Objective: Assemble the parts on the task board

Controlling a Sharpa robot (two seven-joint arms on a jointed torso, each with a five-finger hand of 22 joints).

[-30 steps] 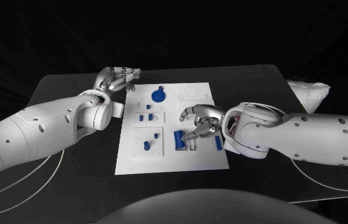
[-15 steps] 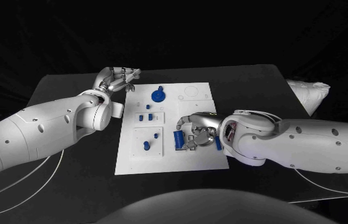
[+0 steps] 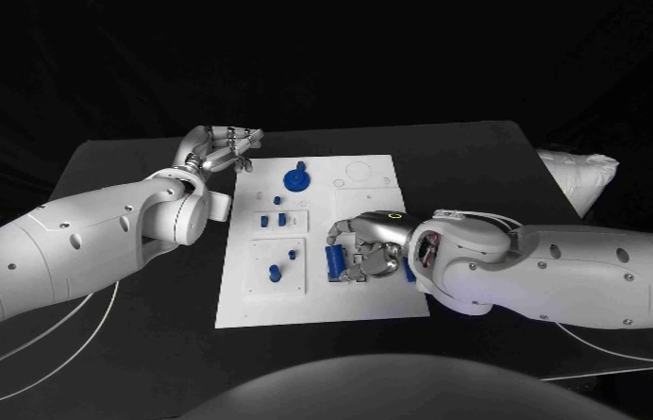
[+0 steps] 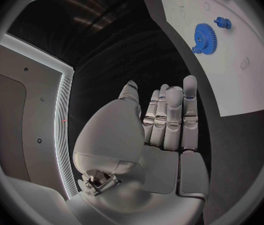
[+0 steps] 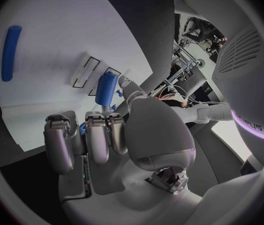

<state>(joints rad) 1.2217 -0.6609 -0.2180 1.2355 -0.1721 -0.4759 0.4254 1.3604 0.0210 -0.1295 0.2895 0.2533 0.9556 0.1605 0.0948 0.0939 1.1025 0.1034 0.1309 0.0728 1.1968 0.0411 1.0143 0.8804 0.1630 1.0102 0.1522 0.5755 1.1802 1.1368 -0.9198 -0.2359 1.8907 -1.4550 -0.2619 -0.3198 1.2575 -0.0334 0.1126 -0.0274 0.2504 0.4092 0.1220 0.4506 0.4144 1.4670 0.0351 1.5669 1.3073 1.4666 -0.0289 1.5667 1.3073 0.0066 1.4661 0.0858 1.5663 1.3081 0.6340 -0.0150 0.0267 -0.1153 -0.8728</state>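
Note:
The white task board (image 3: 367, 297) lies mid-table. My right hand (image 3: 367, 252) is low over its near right part, fingers curled down onto the board. A blue cylinder (image 3: 333, 260) stands just left of the thumb and also appears beyond the fingertips as the blue cylinder (image 5: 106, 88). A sliver of blue (image 5: 82, 129) sits between the curled fingers of the right hand (image 5: 113, 140); whether it is gripped is unclear. A blue rod (image 5: 10, 52) lies flat on the board (image 5: 51, 30). My left hand (image 3: 218, 146) hovers off the board's far left corner; the left hand (image 4: 157, 130) has straight fingers and holds nothing.
A blue gear (image 3: 298, 176) stands at the far end of the board, also seen as the gear (image 4: 202, 36) with a small blue piece (image 4: 222, 22) beside it. Small blue parts (image 3: 273, 219) and a blue piece (image 3: 276, 271) sit in the left blocks. A white bag (image 3: 578, 179) lies far right.
My right hand has moved slightly nearer and leftward over the blue parts, its fingers about as open as before. The left hand has stayed where it was.

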